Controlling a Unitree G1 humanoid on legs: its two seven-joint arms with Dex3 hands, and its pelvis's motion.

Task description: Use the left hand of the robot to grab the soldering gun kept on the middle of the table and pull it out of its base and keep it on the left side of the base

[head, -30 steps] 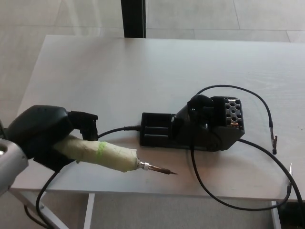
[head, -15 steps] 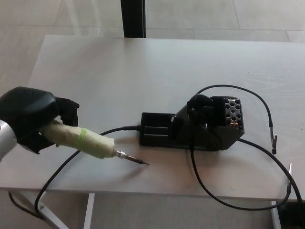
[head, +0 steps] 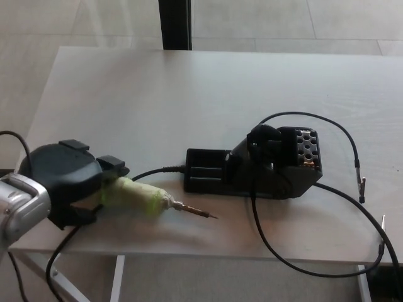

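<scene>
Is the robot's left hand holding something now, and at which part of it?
No. The left hand is open at the soldering gun with the pale green taped handle, letting go of the rear of that handle; its metal tip points right toward the black base.

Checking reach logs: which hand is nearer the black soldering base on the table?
Left. The left hand sits left of the black soldering base, apart from it, letting go of the pale tape-wrapped soldering gun. The right hand is not in view.
</scene>
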